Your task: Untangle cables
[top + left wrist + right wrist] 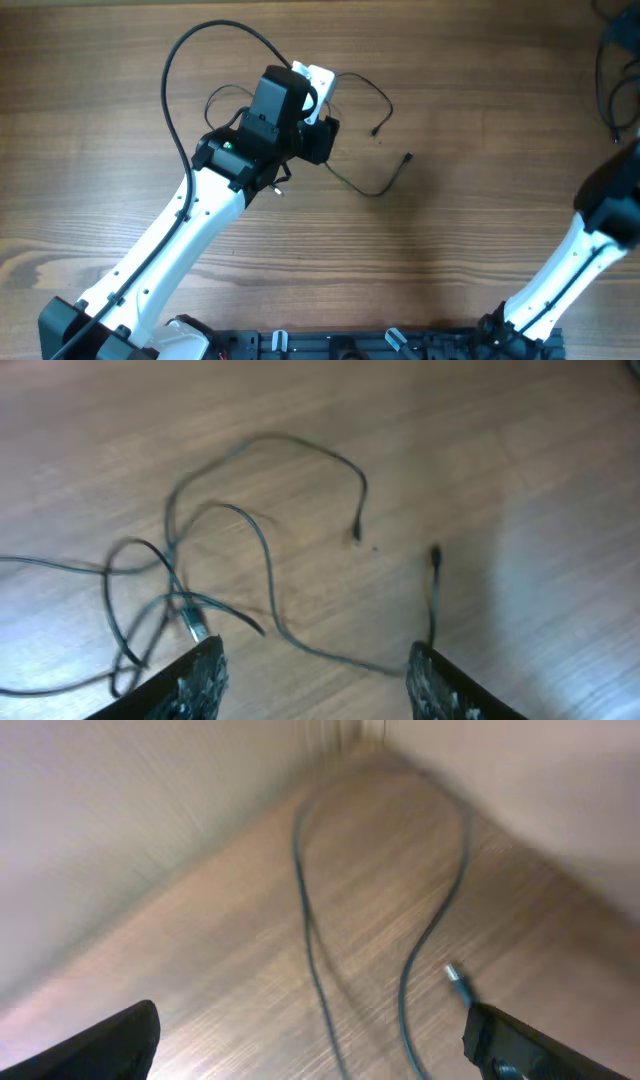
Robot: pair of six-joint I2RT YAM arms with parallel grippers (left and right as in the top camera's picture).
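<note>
**A:** Start close in. What has the left gripper [315,682] got?

**B:** Nothing. Its jaws stand partly open, well above the table [540,470]. One thin wire [330,657] runs across the wood just ahead of the tips, but it isn't pinched.

**A:** And the right gripper [312,1042]?

**B:** Empty too, with the jaws spread wide. A loop of cable [305,910] lies on the table beyond them, and its small plug [455,977] sits near one finger. That view is smeared, so I can't tell more.

**A:** Where are the rest of the cables [372,185]?

**B:** Out past the left jaws, around the middle of the table, just beside that arm's wrist. The wire near the tips sweeps up to a free end [435,556]. A second free end [355,536] lies close to it, and the two don't touch.

**A:** So those strands are sorted?

**B:** At that side, I'd say yes. Farther off to the other side there's a knot [165,595] where several loops cross over each other. That part looks unfinished.

**A:** What about the far corner?

**B:** From overhead, dark loops [608,70] lie well apart from the middle bunch, by the right arm. They're probably the loop the right wrist sees, though I can't be sure.

**A:** What's your verdict?

**B:** Roughly midway. One cable seems to be separated, and the crossed cluster remains to be pulled apart.
</note>
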